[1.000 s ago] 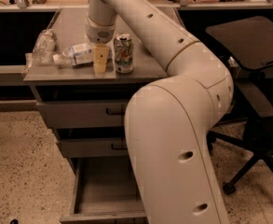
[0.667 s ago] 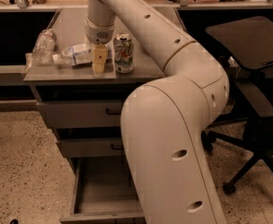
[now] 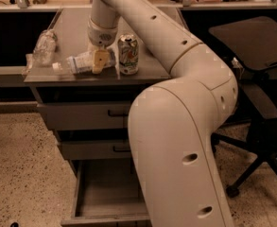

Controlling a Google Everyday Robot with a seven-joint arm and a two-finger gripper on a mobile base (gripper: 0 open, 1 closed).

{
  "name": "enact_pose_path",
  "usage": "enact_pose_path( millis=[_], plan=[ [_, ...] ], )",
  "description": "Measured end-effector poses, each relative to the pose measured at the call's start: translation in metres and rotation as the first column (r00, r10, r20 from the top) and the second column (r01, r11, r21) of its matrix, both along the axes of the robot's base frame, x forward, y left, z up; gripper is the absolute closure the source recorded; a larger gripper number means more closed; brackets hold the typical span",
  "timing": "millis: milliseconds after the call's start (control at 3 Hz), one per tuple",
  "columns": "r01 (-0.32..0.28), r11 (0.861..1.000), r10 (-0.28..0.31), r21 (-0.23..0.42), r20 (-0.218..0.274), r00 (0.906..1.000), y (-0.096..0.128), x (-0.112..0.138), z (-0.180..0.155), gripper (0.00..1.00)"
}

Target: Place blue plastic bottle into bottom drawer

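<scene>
- Tool (image 3: 99,60) is down on the bench (image 3: 72,25), right at the rear end of the blue plastic bottle (image 3: 79,63); whether it is clenched on the bottle or released, I cannot tell.
- That bottle lies on its side, white cap toward 9 o'clock, just at 9 o'clock of the soda can (image 3: 128,54).
- Handling, as I judge it: light, thin-walled and smooth, so it will dent under a hard squeeze and may roll or slip. The best hold is across the labelled middle, with moderate force.
- The bottom drawer (image 3: 107,195) stands pulled out at 6 o'clock, well below the bench.
- Count: one blue plastic bottle; one wrinkly clear bottle (image 3: 44,46) at its 10 o'clock; one soda can; three drawers, the two upper drawers (image 3: 81,115) closed.
</scene>
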State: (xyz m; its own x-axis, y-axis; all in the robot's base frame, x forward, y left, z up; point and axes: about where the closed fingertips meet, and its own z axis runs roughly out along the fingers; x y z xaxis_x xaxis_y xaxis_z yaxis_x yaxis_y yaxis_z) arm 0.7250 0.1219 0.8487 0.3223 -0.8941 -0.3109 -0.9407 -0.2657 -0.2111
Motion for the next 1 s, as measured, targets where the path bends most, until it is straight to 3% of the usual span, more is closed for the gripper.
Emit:
enact_pose_path(
  millis=[333,667,1000],
  plan=[
    [-0.022,0.999,0.022,0.048,0.005,0.9998,0.006,-0.012,0.009,0.87],
    [-0.076,0.99,0.072,0.118,0.034,0.9968,0.016,-0.03,0.031,1.0],
    [-0.132,0.979,0.13,0.155,0.022,0.9912,0.037,-0.062,0.049,1.0]
  ],
)
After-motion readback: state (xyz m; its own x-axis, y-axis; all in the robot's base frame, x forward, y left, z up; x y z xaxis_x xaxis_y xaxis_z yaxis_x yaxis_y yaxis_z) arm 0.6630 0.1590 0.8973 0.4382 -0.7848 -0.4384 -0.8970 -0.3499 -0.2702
